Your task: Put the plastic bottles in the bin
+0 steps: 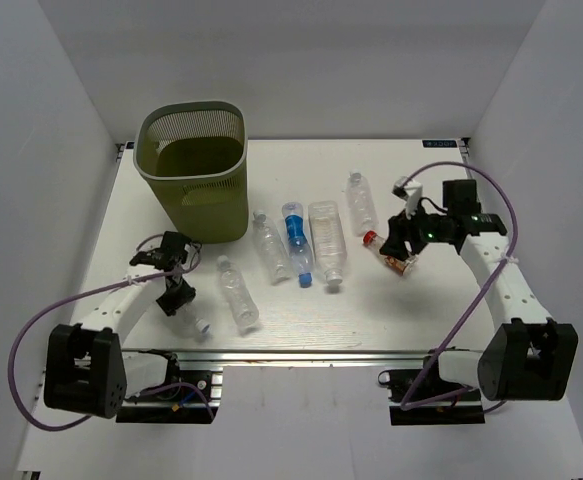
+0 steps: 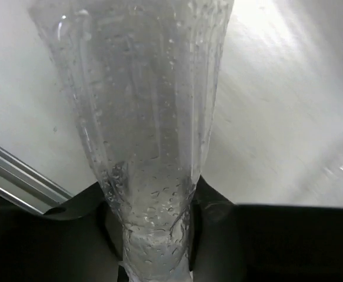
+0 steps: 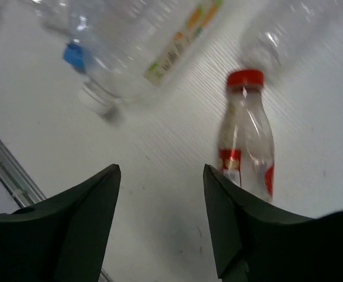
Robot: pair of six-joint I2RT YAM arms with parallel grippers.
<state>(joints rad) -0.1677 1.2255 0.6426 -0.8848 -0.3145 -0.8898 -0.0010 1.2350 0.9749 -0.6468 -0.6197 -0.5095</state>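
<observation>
My left gripper (image 1: 178, 297) is shut on a clear plastic bottle (image 2: 150, 141). The fingers pinch its narrow end, and its white cap (image 1: 202, 325) shows near the front edge. My right gripper (image 3: 162, 176) is open and empty, well above the table, at the small red-capped bottle (image 3: 245, 147), which lies just beyond its right finger (image 3: 230, 205). In the top view this gripper (image 1: 399, 248) is over that bottle (image 1: 376, 241). More clear bottles lie mid-table: one (image 1: 238, 293), another (image 1: 270, 246), the blue-labelled one (image 1: 296, 238), the squarish one (image 1: 328, 238) and one farther back (image 1: 361, 200). The olive-green bin (image 1: 193, 170) stands at the back left.
The table (image 1: 431, 300) has white walls on three sides. A metal rail (image 1: 301, 353) runs along the front edge, by the arm bases. Purple cables loop from both arms. In the right wrist view the squarish bottle (image 3: 153, 53) and a blue cap (image 3: 74, 56) lie ahead.
</observation>
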